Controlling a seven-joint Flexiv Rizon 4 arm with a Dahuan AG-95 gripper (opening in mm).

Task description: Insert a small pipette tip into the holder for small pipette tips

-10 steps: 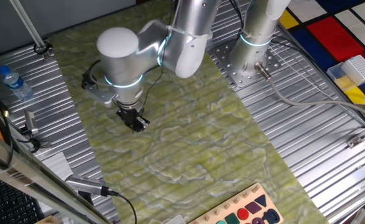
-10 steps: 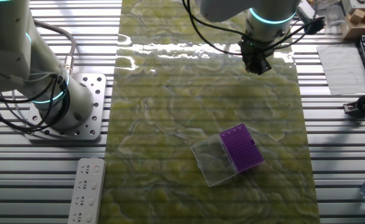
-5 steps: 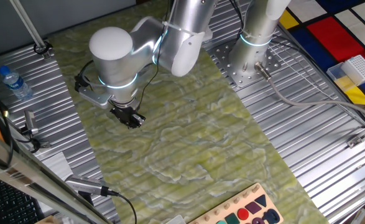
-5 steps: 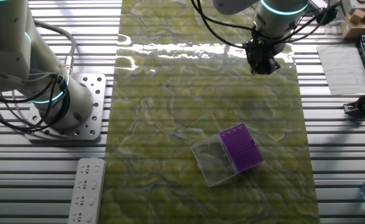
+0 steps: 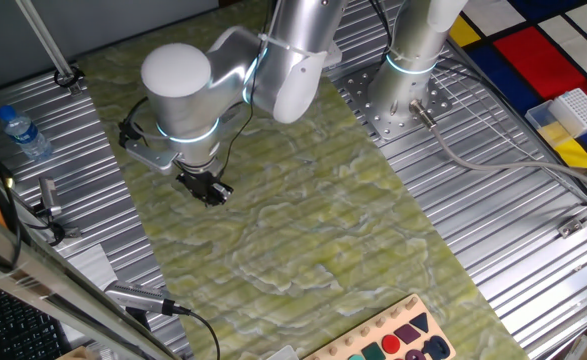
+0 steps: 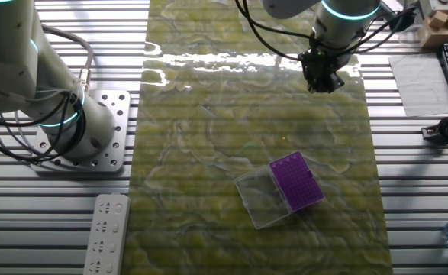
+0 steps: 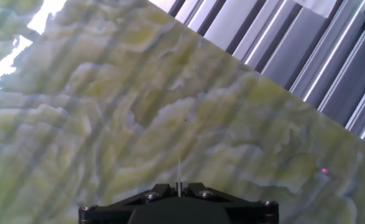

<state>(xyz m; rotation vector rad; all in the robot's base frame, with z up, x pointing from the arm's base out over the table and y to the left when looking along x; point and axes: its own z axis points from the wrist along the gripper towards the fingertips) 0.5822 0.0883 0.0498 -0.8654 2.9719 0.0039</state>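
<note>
The purple holder for small pipette tips (image 6: 296,182) lies flat on the green mat, with its clear cover piece (image 6: 260,198) beside it on the left. It does not show in the one fixed view or in the hand view. My gripper (image 6: 323,82) hangs above the mat's far right part, well away from the holder. It also shows in the one fixed view (image 5: 211,193). In the hand view the gripper (image 7: 179,185) is shut on a thin whitish pipette tip (image 7: 179,171) that sticks out from between the jaws, pointing at bare mat.
A second arm's base (image 6: 82,130) stands left of the mat, with a white remote (image 6: 105,233) below it. A white gridded rack on a pale blue tray (image 5: 573,108), a water bottle (image 5: 23,135) and a wooden shape board (image 5: 393,340) sit around the mat's edges.
Over the last second my gripper has shifted a little toward the mat's edge, still holding the tip. It has barely moved in the last half second. The holder has not moved.
</note>
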